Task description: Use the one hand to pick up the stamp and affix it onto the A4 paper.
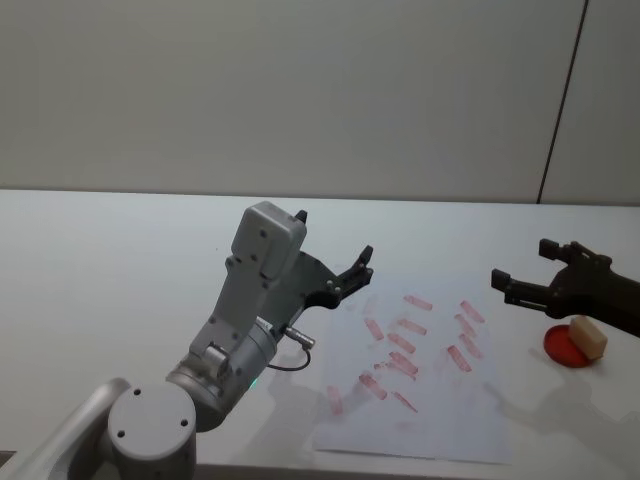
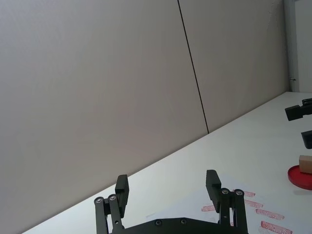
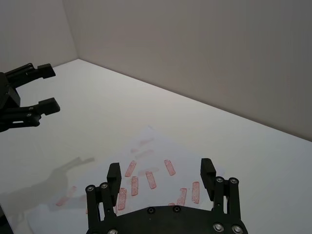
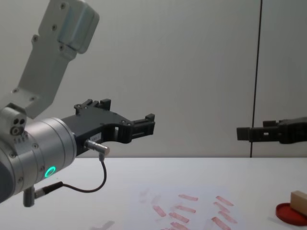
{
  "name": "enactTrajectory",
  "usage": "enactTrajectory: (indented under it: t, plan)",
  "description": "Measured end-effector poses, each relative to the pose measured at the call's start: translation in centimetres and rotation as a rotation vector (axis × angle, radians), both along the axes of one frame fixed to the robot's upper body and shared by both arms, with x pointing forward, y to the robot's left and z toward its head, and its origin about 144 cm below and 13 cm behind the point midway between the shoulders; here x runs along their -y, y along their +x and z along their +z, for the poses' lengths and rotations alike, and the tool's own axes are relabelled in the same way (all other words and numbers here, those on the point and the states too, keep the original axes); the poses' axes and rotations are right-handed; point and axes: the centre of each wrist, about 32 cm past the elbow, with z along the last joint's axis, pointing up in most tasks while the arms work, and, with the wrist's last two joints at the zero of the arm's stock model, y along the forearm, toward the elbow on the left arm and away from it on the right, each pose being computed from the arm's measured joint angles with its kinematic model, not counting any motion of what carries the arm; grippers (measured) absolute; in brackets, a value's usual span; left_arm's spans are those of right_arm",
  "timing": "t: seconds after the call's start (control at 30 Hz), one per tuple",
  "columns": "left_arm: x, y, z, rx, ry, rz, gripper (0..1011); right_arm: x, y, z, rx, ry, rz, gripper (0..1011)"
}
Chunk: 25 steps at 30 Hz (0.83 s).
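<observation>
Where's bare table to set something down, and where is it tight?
Free: the wide white table left of the A4 paper, and the strip behind it to the wall. Tight: the right edge, where the stamp sits on the red ink pad under the right gripper.

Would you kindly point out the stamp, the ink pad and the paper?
stamp (image 1: 588, 337), head view, top face.
ink pad (image 1: 558, 347), head view, bare left part.
A4 paper (image 1: 440, 425), head view, blank lower area.
</observation>
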Motion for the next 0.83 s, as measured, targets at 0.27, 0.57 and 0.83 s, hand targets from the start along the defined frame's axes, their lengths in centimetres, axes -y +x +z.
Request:
enactTrajectory:
  t: [0.27, 0.57, 0.83]
  plan:
    - [0.0, 0.0, 0.0, 0.0, 0.0, 0.0, 1002, 0.0, -0.16, 0.11, 0.011, 0.008, 0.011, 1001]
    - [0.0, 0.0, 0.0, 0.0, 0.0, 0.0, 1002, -0.01, -0.26, 0.19, 0.018, 0.014, 0.017, 1001]
    - [0.0, 0.0, 0.0, 0.0, 0.0, 0.0, 1002, -0.02, -0.29, 0.22, 0.021, 0.015, 0.019, 1001]
